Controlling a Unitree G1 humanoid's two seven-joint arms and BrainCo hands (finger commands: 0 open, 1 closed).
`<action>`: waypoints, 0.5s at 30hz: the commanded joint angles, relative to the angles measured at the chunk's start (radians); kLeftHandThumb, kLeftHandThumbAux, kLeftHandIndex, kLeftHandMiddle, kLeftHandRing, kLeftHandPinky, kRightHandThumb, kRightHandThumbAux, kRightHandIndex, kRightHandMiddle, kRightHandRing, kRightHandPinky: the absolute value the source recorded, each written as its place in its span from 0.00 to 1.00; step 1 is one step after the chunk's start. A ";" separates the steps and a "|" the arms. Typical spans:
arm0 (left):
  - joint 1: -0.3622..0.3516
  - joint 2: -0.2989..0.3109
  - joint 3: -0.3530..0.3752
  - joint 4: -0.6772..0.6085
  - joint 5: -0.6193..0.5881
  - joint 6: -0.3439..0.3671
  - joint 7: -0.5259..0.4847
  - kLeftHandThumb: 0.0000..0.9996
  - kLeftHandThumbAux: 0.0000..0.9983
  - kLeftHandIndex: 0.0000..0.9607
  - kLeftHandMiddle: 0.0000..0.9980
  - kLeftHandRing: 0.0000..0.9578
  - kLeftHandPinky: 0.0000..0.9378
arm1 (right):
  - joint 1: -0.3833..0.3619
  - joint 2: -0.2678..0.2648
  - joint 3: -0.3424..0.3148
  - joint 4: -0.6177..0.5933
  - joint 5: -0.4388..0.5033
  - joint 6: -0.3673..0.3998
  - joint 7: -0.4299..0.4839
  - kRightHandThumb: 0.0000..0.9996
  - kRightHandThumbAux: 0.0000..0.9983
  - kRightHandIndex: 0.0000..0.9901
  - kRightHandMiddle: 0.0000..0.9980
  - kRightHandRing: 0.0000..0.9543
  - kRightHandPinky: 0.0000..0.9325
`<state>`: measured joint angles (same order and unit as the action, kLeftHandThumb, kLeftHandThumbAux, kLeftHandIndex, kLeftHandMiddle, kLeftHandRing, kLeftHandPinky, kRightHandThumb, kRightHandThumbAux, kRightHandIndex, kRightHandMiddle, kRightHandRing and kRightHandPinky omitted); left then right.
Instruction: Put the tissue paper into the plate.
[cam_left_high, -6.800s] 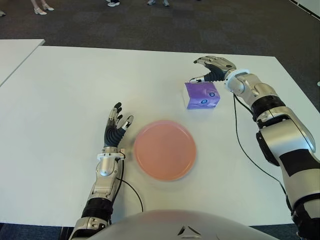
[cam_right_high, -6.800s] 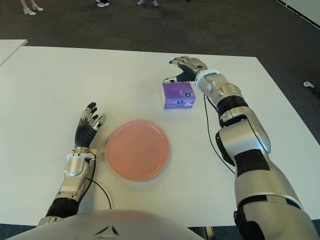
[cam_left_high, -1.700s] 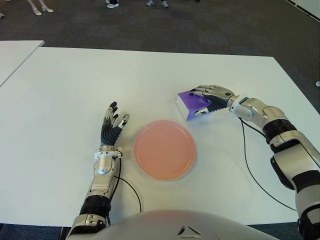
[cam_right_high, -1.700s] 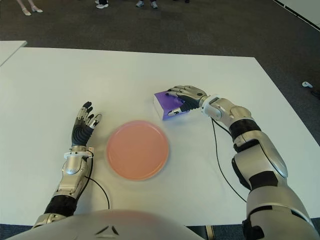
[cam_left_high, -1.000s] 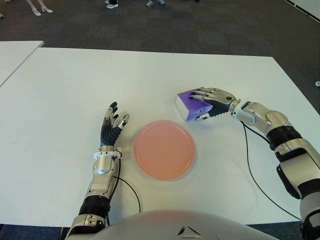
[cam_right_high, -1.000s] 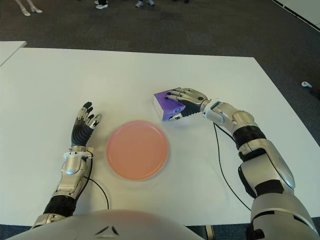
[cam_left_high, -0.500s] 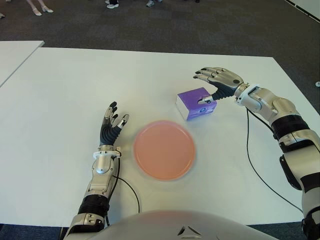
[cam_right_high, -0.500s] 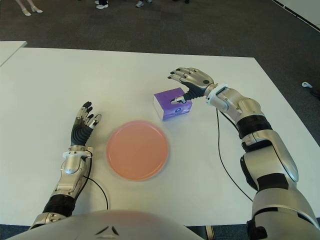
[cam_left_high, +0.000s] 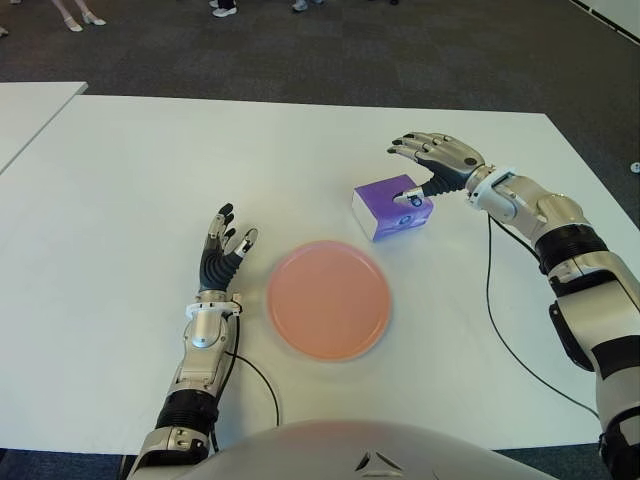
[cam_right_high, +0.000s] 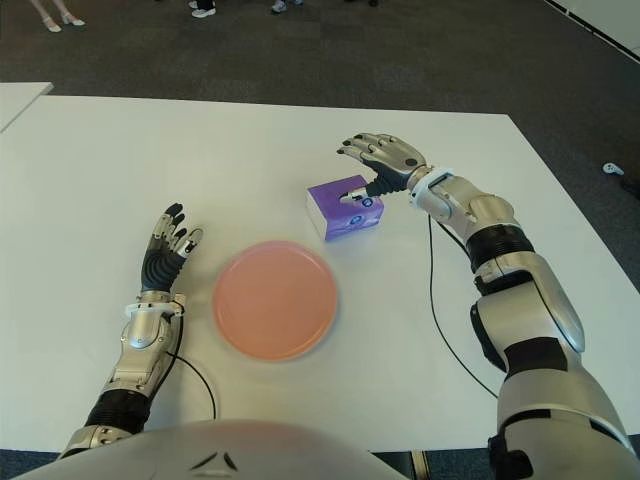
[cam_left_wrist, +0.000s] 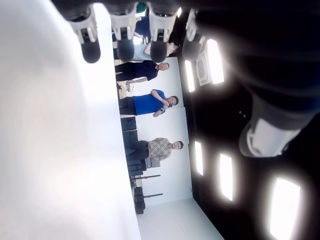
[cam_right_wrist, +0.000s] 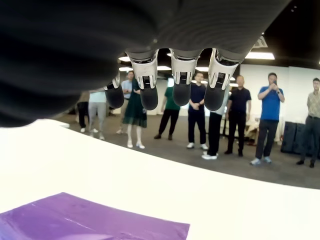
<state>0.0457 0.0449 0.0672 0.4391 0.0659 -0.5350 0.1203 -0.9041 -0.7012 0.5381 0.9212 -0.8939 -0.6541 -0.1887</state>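
Tissue paper (cam_left_high: 392, 207), a small purple pack, sat on the white table (cam_left_high: 130, 170) just beyond the empty pink plate (cam_left_high: 328, 299), while the idle left hand (cam_left_high: 224, 253) showed open on the plate's left. It looked light, soft and slippery in its film wrap, best pinched across its two long sides. Farther back, the right hand (cam_left_high: 437, 160) hovered with fingers spread, holding nothing, thumb near the pack's top.
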 joint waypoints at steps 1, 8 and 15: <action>0.051 -0.009 0.002 0.039 -0.001 0.030 0.004 0.00 0.55 0.00 0.00 0.00 0.00 | -0.040 0.030 0.028 0.043 -0.034 0.020 -0.021 0.35 0.19 0.00 0.00 0.00 0.00; 0.056 -0.014 0.002 0.032 -0.001 0.025 0.006 0.00 0.56 0.00 0.00 0.00 0.00 | -0.081 0.047 0.069 0.092 -0.082 0.036 -0.083 0.37 0.17 0.00 0.00 0.00 0.00; 0.061 -0.014 0.000 0.028 0.000 0.021 0.004 0.00 0.55 0.00 0.00 0.00 0.00 | -0.112 0.061 0.104 0.137 -0.102 0.023 -0.119 0.39 0.14 0.00 0.00 0.00 0.00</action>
<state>0.0549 0.0406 0.0673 0.4275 0.0648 -0.5382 0.1205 -1.0064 -0.6497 0.6201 1.0340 -0.9769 -0.6270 -0.2986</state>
